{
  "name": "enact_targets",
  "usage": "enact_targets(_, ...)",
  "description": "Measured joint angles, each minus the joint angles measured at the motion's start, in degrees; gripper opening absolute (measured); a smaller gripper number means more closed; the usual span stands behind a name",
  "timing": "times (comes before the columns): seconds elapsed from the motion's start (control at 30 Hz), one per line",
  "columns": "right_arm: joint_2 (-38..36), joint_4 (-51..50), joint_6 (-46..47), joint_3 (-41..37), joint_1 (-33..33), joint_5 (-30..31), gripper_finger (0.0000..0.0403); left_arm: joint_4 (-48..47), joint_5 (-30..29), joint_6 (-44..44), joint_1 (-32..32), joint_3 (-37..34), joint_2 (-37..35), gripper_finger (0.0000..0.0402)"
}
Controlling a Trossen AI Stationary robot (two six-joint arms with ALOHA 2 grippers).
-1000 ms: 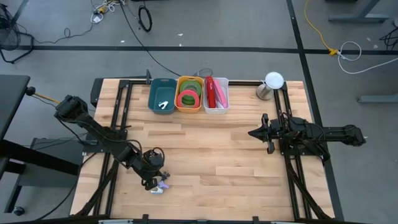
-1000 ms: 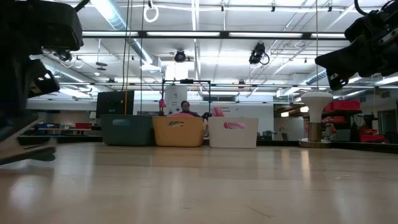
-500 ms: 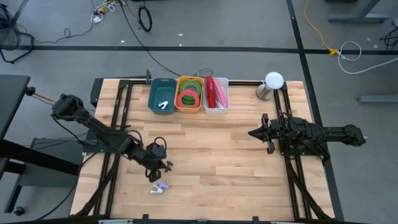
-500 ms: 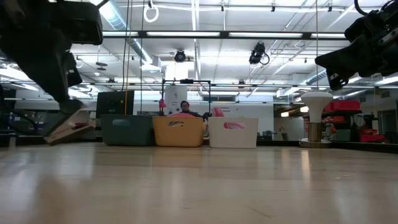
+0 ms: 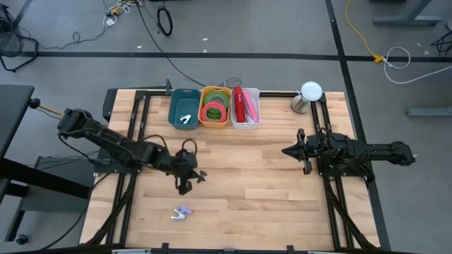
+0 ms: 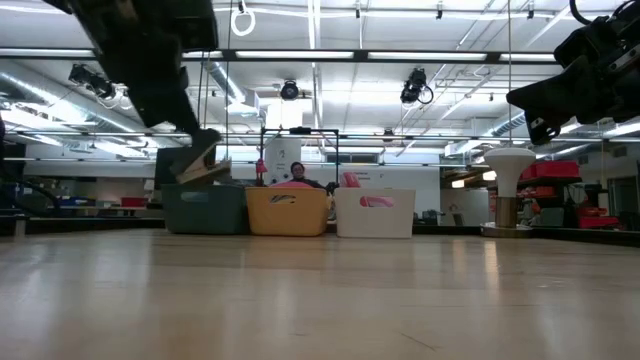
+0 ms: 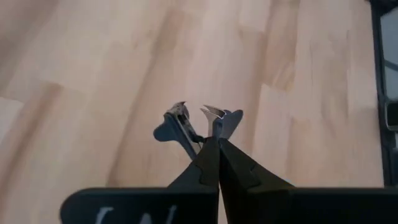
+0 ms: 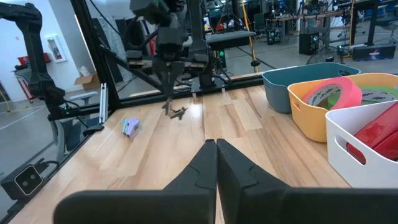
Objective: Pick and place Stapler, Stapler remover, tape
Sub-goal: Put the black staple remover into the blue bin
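Left tool (image 5: 192,176) pinched on the staple remover (image 7: 198,122), hanging mid-bench (image 5: 261,183), short of the teal bin (image 5: 184,111). Probably light, stiff, springy; gripping the hinge end looks safest. Right tool (image 5: 291,151) closed, empty, waiting.

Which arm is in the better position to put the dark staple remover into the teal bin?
Left. The left claw is shut on the staple remover above the table and is nearer the teal bin. The right claw is shut, empty, at the right side.
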Motion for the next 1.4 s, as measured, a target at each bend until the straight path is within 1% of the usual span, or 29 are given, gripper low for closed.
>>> enact_targets(0.23,0.0,0.0,0.0,0.0,0.0,0.0,0.0007,-0.6,2.6,5.0,5.1,1.7,0.0,0.0)
enact_targets(0.7,0.0,0.0,0.0,0.0,0.0,0.0,0.0007,-8.3,2.9,12.8,12.0,8.0,0.0,0.0)
enact_targets(0.97,0.0,0.0,0.0,0.0,0.0,0.0,0.0007,-8.3,6.9,13.9,14.7,8.8,0.0,0.0003)
enact_targets(1.23,0.0,0.0,0.0,0.0,0.0,0.0,0.0007,-8.4,7.8,13.9,13.9,8.8,0.0,0.0023)
enact_targets(1.33,0.0,0.0,0.0,0.0,0.0,0.0,0.0007,-8.4,7.8,13.8,13.3,8.8,0.2,0.0043)
enact_targets(1.4,0.0,0.0,0.0,0.0,0.0,0.0,0.0007,-8.8,7.8,13.8,12.8,8.8,0.3,0.0068)
